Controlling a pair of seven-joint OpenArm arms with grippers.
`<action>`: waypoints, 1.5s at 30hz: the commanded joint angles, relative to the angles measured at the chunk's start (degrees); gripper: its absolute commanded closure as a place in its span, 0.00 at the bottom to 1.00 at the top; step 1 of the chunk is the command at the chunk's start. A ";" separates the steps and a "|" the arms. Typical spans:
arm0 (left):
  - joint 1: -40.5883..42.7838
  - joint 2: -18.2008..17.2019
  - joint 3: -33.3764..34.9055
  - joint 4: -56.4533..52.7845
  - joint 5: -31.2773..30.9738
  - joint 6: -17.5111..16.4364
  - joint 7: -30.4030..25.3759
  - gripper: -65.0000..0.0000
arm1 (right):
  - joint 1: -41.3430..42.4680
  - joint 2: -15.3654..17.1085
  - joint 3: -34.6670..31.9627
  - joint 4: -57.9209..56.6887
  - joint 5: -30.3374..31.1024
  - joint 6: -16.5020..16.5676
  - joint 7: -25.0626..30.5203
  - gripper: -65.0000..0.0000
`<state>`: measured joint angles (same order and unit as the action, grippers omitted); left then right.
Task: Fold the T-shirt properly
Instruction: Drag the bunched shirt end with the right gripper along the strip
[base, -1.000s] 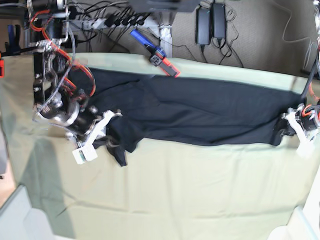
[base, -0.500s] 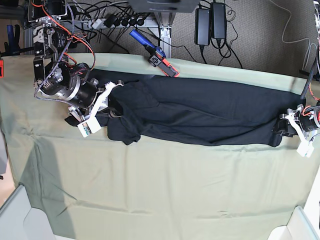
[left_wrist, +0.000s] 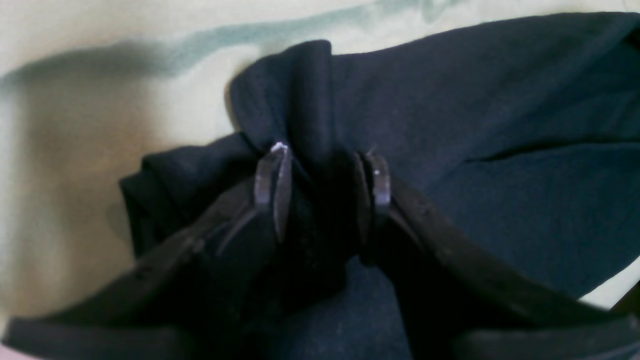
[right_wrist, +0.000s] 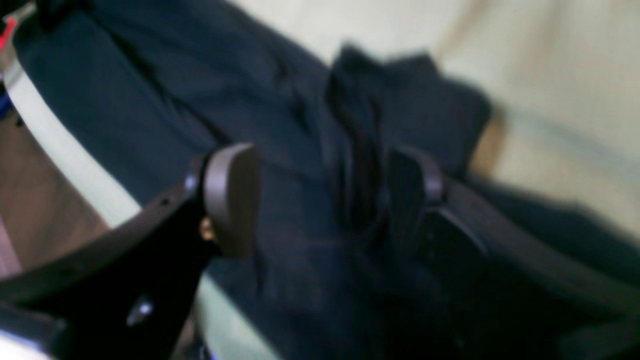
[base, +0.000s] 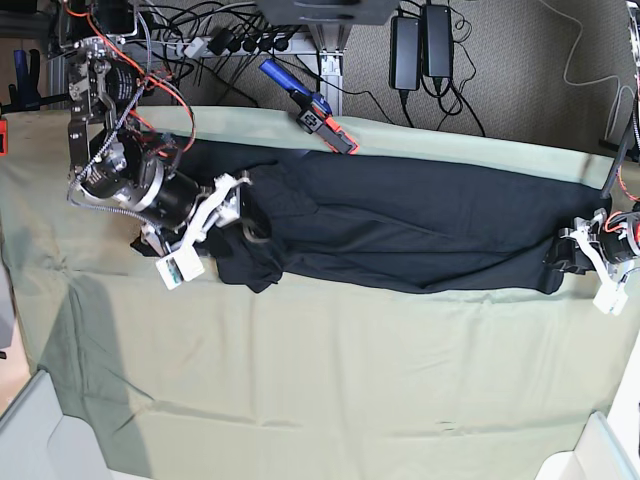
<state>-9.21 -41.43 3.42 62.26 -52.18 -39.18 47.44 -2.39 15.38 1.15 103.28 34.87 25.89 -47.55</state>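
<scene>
The black T-shirt lies stretched in a long band across the pale green cloth. My right gripper is at its left end, over a bunched fold. In the blurred right wrist view the gripper has its jaws wide apart. A ridge of the shirt stands between them next to one finger, and the other pad stands clear. My left gripper is at the shirt's right end. In the left wrist view the left gripper is part open over the black fabric.
A blue and orange tool lies at the table's far edge, with cables and power bricks behind it. Pale bins stand at the front left corner and the front right corner. The right arm's body stands over the table's left side.
My right gripper carried the shirt's hanging left end from nearer the front up toward the far side. It then shifted slightly right, and the fold now lies bunched on the shirt. The left gripper stayed put.
</scene>
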 joint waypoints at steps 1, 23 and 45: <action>-0.90 -1.42 -0.48 0.79 -0.94 -0.82 -0.46 0.63 | 1.86 -0.42 0.39 1.22 0.13 4.11 1.73 0.38; -0.59 -1.42 -0.48 0.79 -0.92 -0.82 -1.01 0.63 | 11.13 -4.79 0.22 -16.31 -6.75 4.13 3.98 1.00; -0.61 -2.69 -0.50 0.79 0.42 -0.82 -2.23 0.63 | -0.92 -3.67 0.39 -0.15 1.79 4.26 -2.69 1.00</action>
<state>-8.88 -42.72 3.42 62.26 -51.07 -39.20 46.06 -4.25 11.42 1.28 102.00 35.77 25.89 -51.77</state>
